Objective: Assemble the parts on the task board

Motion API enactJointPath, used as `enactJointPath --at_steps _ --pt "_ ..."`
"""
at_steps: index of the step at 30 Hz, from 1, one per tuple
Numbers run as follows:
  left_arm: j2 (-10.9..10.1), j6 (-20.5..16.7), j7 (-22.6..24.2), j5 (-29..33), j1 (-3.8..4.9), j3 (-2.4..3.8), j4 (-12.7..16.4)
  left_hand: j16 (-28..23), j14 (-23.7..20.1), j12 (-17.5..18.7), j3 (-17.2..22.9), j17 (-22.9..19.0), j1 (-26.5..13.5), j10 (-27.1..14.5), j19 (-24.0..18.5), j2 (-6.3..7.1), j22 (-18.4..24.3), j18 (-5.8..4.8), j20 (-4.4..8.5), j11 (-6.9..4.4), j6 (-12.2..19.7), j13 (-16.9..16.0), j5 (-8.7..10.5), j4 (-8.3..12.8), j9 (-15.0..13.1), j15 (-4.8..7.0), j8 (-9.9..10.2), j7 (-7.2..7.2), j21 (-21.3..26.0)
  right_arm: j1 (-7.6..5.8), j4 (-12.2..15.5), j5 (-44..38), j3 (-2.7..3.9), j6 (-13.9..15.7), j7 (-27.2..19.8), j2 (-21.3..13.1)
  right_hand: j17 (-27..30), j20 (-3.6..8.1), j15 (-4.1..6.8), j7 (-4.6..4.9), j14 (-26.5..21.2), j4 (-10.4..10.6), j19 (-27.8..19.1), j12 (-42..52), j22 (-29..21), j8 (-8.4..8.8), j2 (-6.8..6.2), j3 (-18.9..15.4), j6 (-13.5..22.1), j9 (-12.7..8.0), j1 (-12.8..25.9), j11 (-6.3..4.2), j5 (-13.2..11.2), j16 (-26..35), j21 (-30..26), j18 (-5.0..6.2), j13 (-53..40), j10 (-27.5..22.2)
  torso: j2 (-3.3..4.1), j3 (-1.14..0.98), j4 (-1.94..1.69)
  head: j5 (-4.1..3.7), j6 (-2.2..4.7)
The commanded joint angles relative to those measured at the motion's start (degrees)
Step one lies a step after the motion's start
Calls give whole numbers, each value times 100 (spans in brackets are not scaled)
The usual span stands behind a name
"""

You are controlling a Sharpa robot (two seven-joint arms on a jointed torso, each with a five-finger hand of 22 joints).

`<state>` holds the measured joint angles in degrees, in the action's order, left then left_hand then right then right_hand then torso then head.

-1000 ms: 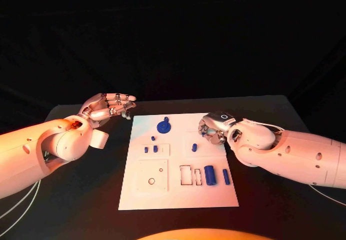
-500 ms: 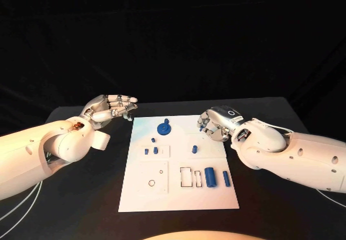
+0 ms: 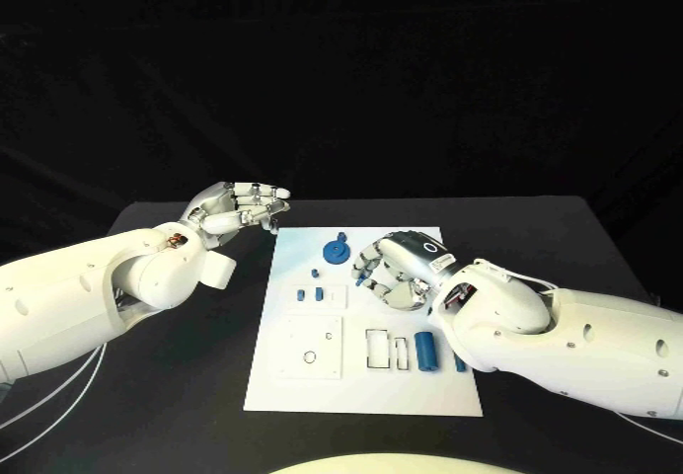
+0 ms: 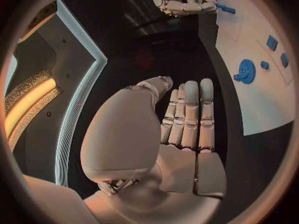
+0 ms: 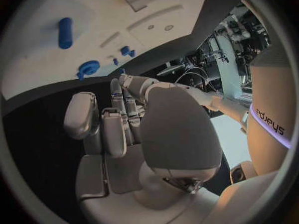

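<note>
1. 1 change stands out: within the last second the right hand (image 3: 395, 267) has moved from the board's right edge inward over the white task board (image 3: 363, 390), and now sits above the spot where a small blue peg stood.
2. Its fingers are curled downward; they seem to hold a small blue piece. This looks like carrying a piece already held.
3. The left hand (image 3: 242, 207) hovers over the black desk (image 3: 171, 395) just beyond the board's far left corner, fingers curled, nothing in them.
4. The blue gear (image 3: 339, 250) and blue cylinder (image 3: 431, 347) lie untouched on the board.
</note>
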<state>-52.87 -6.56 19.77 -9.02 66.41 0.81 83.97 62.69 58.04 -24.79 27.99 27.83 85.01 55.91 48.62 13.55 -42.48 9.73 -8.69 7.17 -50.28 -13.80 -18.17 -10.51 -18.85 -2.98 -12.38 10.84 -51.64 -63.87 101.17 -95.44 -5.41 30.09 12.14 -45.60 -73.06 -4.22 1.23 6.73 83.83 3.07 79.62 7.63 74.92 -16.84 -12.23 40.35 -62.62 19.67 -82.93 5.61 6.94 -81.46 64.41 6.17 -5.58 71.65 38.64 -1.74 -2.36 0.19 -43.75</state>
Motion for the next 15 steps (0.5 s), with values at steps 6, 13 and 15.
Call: enactJointPath --at_steps 6,13,15 --pt "69 -90 102 52 2 4 60 -27 -40 -26 -10 -8 8 -50 -19 -31 8 80 -8 5 1 -5 -32 41 -2 -15 -38 33 37 240 -161 0 -69 -335 -157 462 17 3 34 29 279 -1 9 -24 289 -8 13 48 -22 8 75 -271 9 29 -66 -91 -41 309 9 8 -3 217 -58" --pt "131 -130 108 48 2 3 64 -29 -39 -26 -11 -9 6 -50 -18 -32 9 79 -9 6 1 -5 -32 41 -2 -16 -38 34 39 411 -332 -129 -118 -468 -54 750 24 2 32 32 278 -8 5 -30 288 -6 16 54 -16 10 80 -268 11 32 -73 -90 -42 307 -1 1 -5 347 -130" --pt "142 -135 110 45 3 2 62 -29 -39 -26 -11 -9 6 -50 -18 -32 9 79 -9 6 1 -5 -32 41 -2 -16 -38 34 39 447 -370 -167 -125 -481 -8 801 29 2 32 33 277 -9 2 -32 285 -6 17 55 -15 11 81 -268 12 35 -81 -88 -42 307 10 -4 4 405 -152"
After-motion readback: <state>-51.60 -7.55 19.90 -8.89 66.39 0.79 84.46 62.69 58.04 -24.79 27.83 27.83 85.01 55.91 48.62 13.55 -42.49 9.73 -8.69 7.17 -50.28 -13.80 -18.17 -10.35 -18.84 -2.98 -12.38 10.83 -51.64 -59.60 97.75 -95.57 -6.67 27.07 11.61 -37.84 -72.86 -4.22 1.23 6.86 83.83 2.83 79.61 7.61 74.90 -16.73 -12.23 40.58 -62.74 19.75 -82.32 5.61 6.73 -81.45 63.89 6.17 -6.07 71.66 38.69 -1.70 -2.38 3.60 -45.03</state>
